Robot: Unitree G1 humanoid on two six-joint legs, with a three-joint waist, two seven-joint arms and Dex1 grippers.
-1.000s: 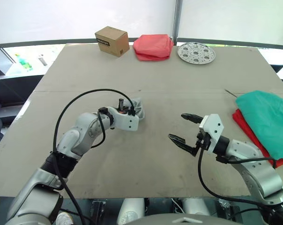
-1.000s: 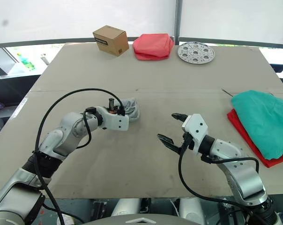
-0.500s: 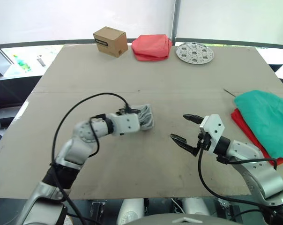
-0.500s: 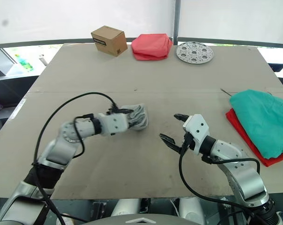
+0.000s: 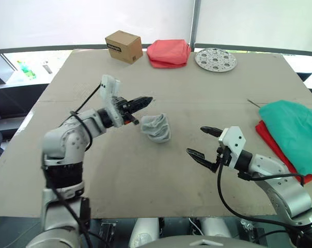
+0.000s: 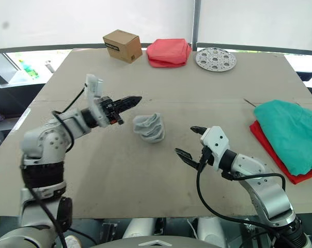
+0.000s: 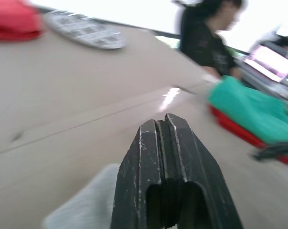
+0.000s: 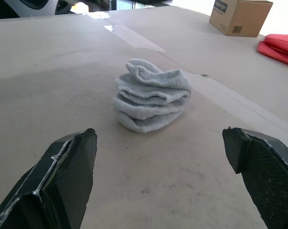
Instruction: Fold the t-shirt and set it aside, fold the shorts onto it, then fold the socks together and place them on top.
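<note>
Now the left gripper (image 5: 145, 99) has let go of the socks (image 5: 156, 128) and risen clear, fingers pressed together. Those soft grey knit socks sit bundled mid-desk. Facing them, the right gripper (image 5: 201, 142) hovers with fingers spread wide. Teal shorts (image 5: 293, 132) lie folded over the red t-shirt (image 5: 272, 142) at the desk's (image 5: 145, 175) right edge. A person (image 7: 208, 36) appears in the left wrist view.

We see the t-shirt (image 5: 269, 139) mostly buried under the shorts (image 5: 295, 132), whose far side the picture's edge cuts off. In the left wrist view a person (image 7: 206, 38) blurs beyond the counter (image 7: 87, 105), and the pale blur beside the left claw (image 7: 168, 125) is probably the socks (image 7: 87, 205).
</note>
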